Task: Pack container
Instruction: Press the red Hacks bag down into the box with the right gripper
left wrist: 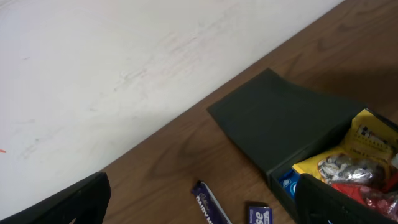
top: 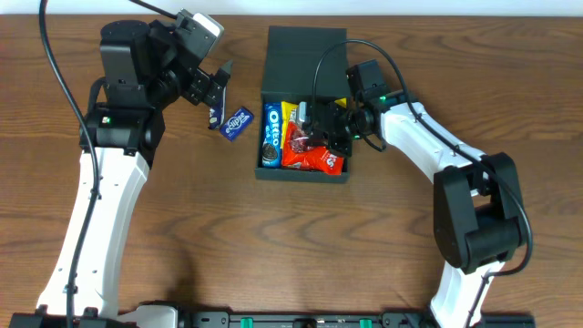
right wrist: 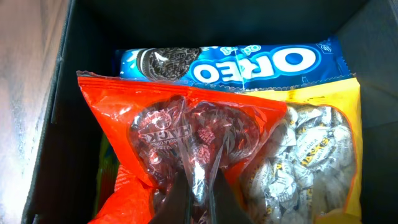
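Note:
The container (top: 267, 80), a dark green-black box with its flap lid open at the back, stands mid-table; it also shows in the left wrist view (left wrist: 267, 118). Inside lie a blue Oreo packet (right wrist: 249, 62), a yellow sweets bag (right wrist: 311, 155) and an orange-red sweets bag (right wrist: 124, 124). My right gripper (right wrist: 200, 186) is inside the box, shut on a fold of the orange-red bag (top: 305, 150). My left gripper (top: 214, 87) is open and empty, up above the table left of the box. Below it lie a purple Dairy Milk bar (left wrist: 208, 205) and a small blue packet (top: 238, 121).
A white wall (left wrist: 124, 62) runs behind the table's far edge. The wooden table (top: 273, 246) has bare room in front of the box. The right arm's cable (top: 328, 55) loops over the box lid.

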